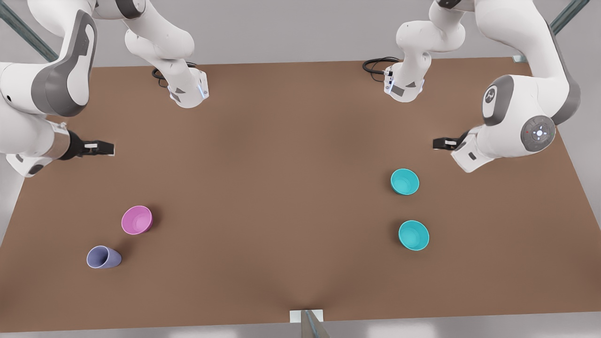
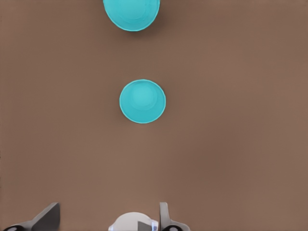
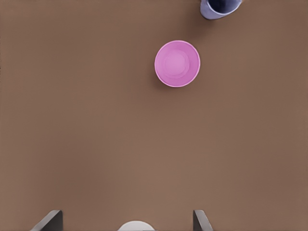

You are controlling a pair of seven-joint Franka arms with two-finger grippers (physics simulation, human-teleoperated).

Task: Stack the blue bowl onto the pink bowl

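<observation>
Two identical teal bowls sit at the front view's right: the blue bowl (image 1: 404, 181) and, below it, its twin (image 1: 413, 234). At lower left, a lavender cup (image 1: 103, 257) lies near the pink bowl (image 1: 136, 219). Left gripper (image 1: 441, 143) and right gripper (image 1: 101, 149) hover wide open, holding nothing.

A big brown table (image 1: 291, 188) takes up most of the frame. Behind it, along the top, is a plain gray wall (image 1: 291, 28), with thin metal bars in the upper left (image 1: 23, 33) and upper right (image 1: 568, 14) corners. The light is soft and even.
</observation>
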